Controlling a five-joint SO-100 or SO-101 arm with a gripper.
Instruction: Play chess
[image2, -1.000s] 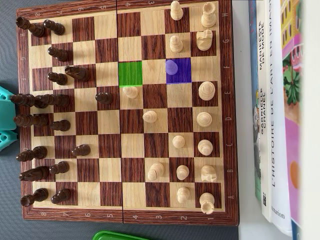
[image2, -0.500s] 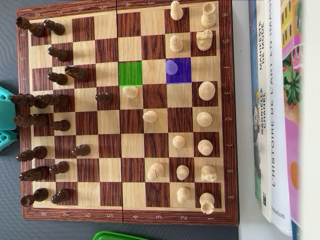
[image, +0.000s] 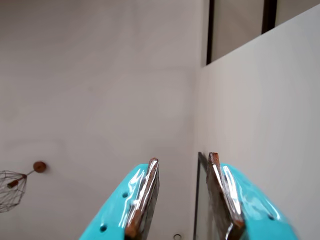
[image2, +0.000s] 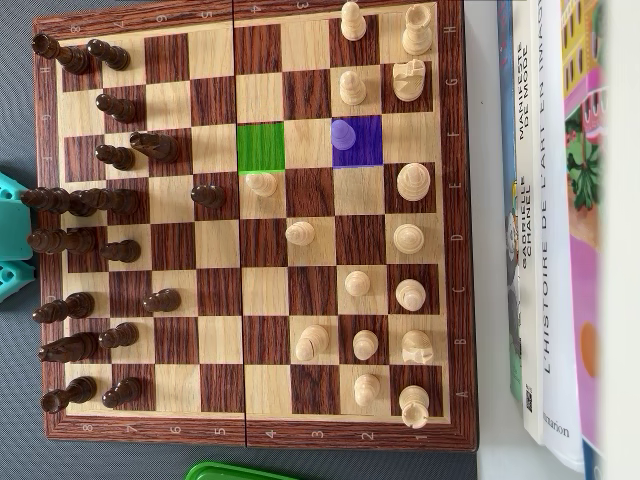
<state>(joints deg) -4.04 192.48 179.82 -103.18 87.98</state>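
We find the gripper (image: 182, 162) parted and empty, aimed up at the ceiling in the wrist view. In the overhead view the pawn (image2: 343, 136) stands on the purple square (image2: 366, 142); we judge it light, rigid and smooth, best pinched below its head.

On the chessboard (image2: 250, 225) rim in the overhead view, file letters A to H run down the right edge, and rank numbers, partly blurred, run along the top and bottom edges. Right of the board, a white book spine (image2: 552, 240) reads "L'HISTOIRE DE L'ART EN IMAGES".
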